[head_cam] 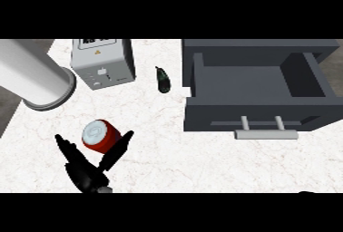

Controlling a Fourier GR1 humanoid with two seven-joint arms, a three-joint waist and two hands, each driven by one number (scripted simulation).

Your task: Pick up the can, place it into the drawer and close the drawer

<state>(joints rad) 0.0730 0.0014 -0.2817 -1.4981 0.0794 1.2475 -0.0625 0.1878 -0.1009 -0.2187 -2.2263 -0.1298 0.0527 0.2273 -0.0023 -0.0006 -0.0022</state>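
Note:
A red can [102, 135] with a pale top stands upright on the white marble counter [201, 158] at the lower left. My left hand [87, 176] comes in from the bottom edge just below it. Its fingers [67, 150] stretch straight along the can's left and its thumb along the can's right, so the hand is open and straddles the can. The dark grey drawer [201, 106] stands pulled open at the upper right, its inside bare and its pale handle [266, 132] facing me. Only a dark sliver of my right hand [306, 192] shows at the bottom right edge.
A grey boxy appliance [102, 61] stands at the back left, with a big white cylinder [33, 77] standing upright to its left. A small dark elongated object [162, 79] lies between the appliance and the drawer.

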